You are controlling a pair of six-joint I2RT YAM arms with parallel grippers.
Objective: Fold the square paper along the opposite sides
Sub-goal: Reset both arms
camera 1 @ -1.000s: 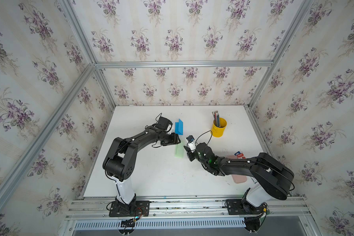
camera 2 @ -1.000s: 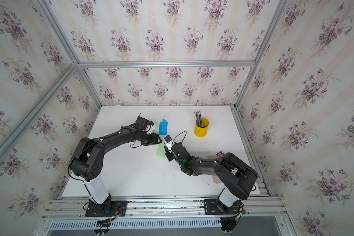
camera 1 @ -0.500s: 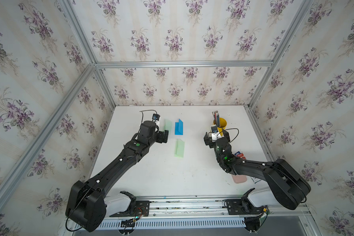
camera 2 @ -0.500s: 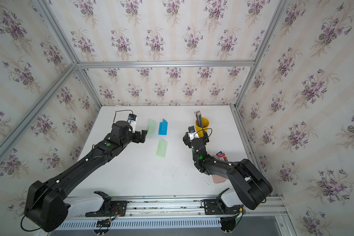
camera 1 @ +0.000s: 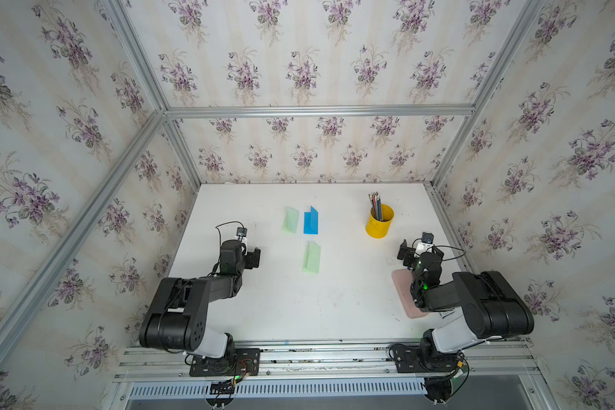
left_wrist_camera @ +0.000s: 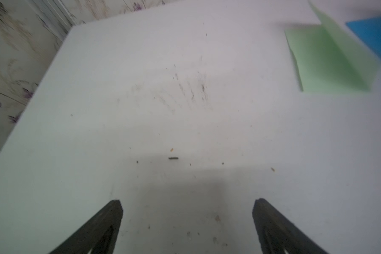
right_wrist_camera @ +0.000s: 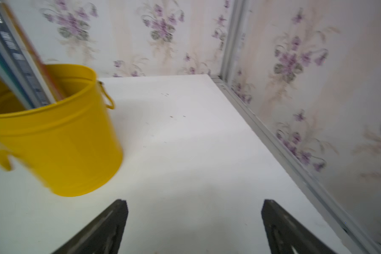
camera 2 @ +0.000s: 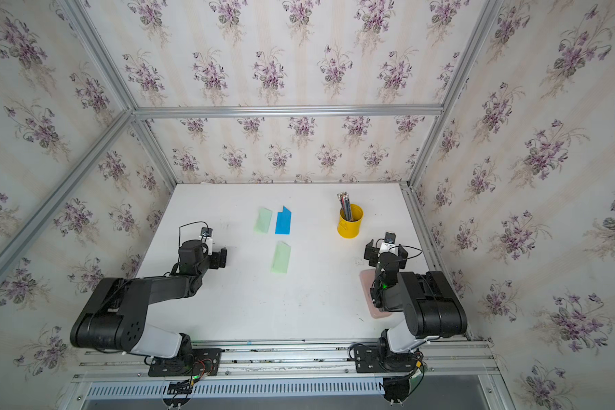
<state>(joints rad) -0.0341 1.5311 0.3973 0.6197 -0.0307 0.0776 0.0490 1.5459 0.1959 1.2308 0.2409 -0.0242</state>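
Observation:
A light green paper (camera 1: 311,257) (camera 2: 281,257) lies folded into a narrow rectangle in the middle of the white table (camera 1: 334,305), with nothing touching it. My left gripper (camera 1: 244,253) (camera 2: 210,255) hovers to its left, drawn back over bare table. In the left wrist view it (left_wrist_camera: 187,203) is open with only tabletop between its fingers. My right gripper (camera 1: 420,250) (camera 2: 386,250) sits far right, near the yellow cup. In the right wrist view it (right_wrist_camera: 195,203) is open and empty.
Another folded green paper (camera 1: 290,220) (left_wrist_camera: 330,59) and a folded blue paper (camera 1: 310,222) (left_wrist_camera: 374,37) lie side by side further back. A yellow cup (camera 1: 380,220) (right_wrist_camera: 53,143) holds pencils. A pink pad (camera 1: 403,287) lies under the right arm. Walls enclose three sides.
Both arms have pulled away from the middle green paper, left arm to the left, right arm to the right. Both grippers have opened wide. The paper stays folded on the table.

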